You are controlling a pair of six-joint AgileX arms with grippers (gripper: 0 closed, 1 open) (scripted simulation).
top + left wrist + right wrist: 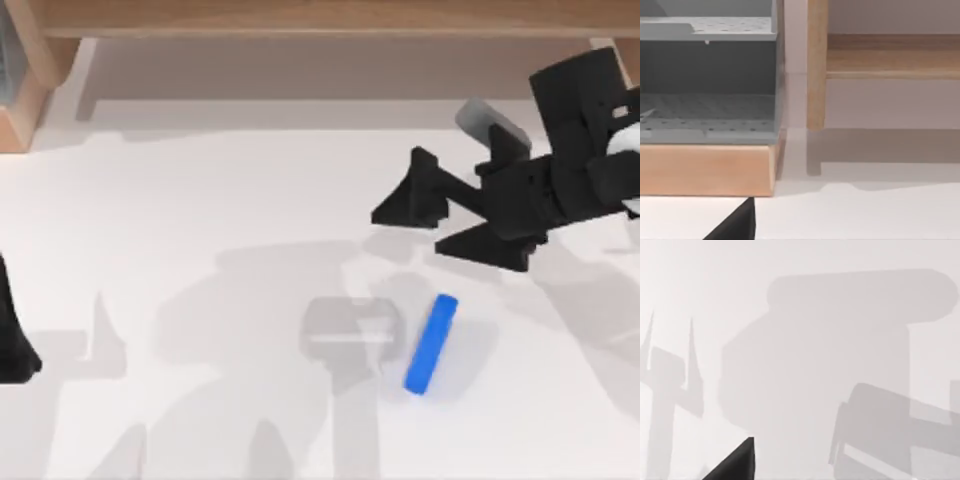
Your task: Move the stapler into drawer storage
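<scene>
From above, you have the stapler lying flat on the white bench, right of centre toward the near edge, tilted slightly off upright in the frame. No brand, label or writing can be read on it or anywhere else. Your right claw hovers up and right of the stapler, well apart from it, fingers spread wide and pointing toward the bench's left, holding nothing. The right arm's body is cut off at the frame's right edge. Your left claw sits parked at the far left edge, mostly cut off; you cannot tell its finger state. A wooden frame runs along the back.

In the left wrist view, you see a grey drawer unit with perforated shelves resting on a wooden base, beside a wooden post. A black fingertip juts in, cut off.

In the right wrist view, you see bare bench crossed by shadows, and one black fingertip, cut off
</scene>
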